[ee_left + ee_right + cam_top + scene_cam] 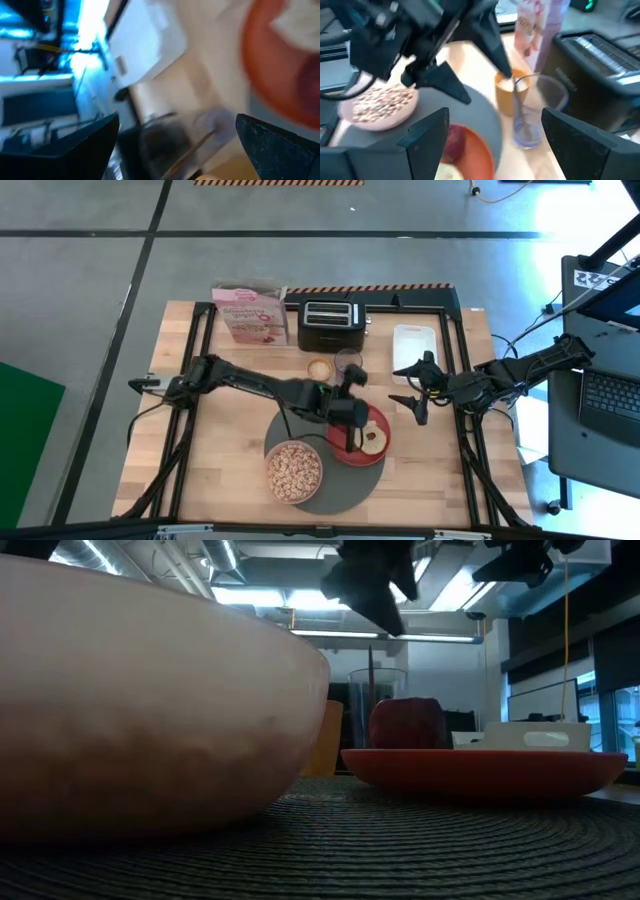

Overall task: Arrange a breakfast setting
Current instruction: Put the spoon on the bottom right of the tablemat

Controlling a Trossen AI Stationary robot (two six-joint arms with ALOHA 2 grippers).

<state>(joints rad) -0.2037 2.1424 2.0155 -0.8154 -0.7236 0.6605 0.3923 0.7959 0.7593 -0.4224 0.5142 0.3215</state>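
Note:
A large round dark-grey mat (330, 480) lies on the table's near middle. On it sit a pale bowl (293, 471) of tan cereal (379, 102) and a red plate (345, 450). The plate holds a bagel half (375, 439) and a small dark-red fruit (405, 725). A clear glass (348, 361) stands beyond the plate, and a thin golden spoon (196, 147) stands in it. My left gripper (352, 384) is open and empty above the plate's far edge, near the glass, and also shows in the right wrist view (487, 87). My right gripper (415, 393) is open and empty, right of the plate.
A black toaster (322, 324) and a pink cereal box (250, 313) stand at the table's far edge. A small orange cup (319, 368) stands left of the glass. A white tray (414, 340) lies at the far right. A laptop (610, 395) is off the table's right.

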